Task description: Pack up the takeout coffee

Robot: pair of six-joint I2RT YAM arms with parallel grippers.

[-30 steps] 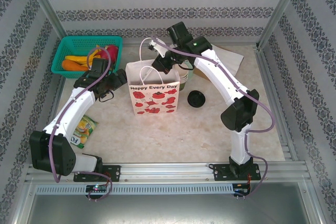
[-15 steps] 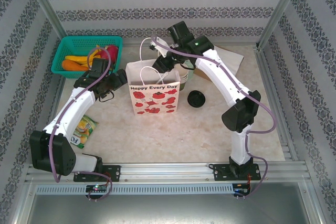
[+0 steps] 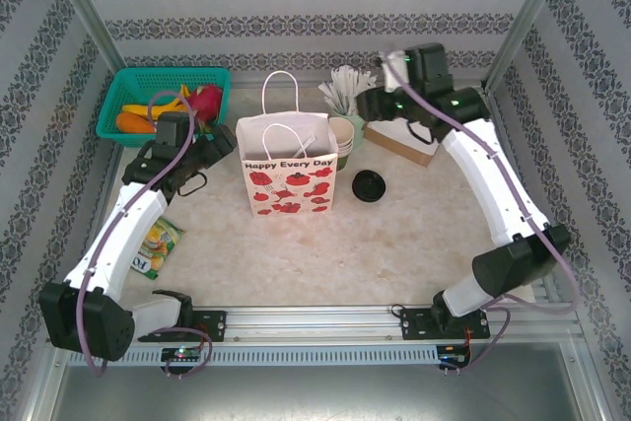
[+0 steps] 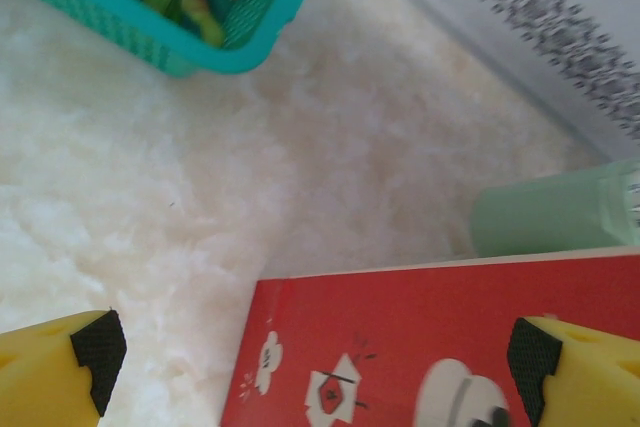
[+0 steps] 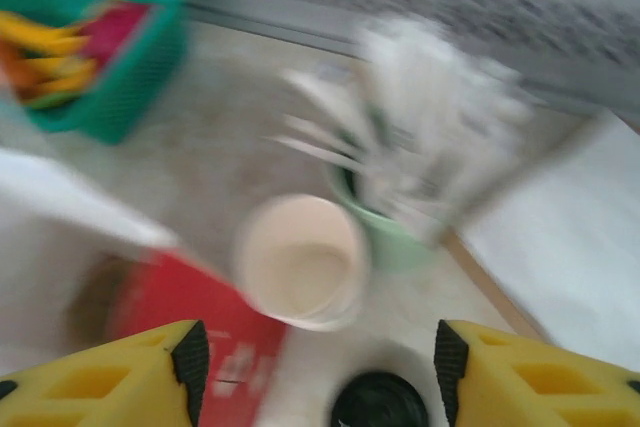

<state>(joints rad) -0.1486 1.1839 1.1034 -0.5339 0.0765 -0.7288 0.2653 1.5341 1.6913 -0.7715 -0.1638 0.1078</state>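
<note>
The paper cup (image 3: 341, 133) stands upright on the worktop (image 3: 414, 224), its long axis vertical and its open mouth facing up. It is just beside the back right corner of the red-and-white bag (image 3: 289, 173) and touches or nearly touches the cup of straws (image 3: 347, 91). The black lid (image 3: 369, 185) lies flat to the right of the bag, apart from the cup. The right claw (image 5: 315, 367) hangs above the cup, spread and holding nothing. The left claw (image 4: 315, 347) is spread wide at the bag's left side.
</note>
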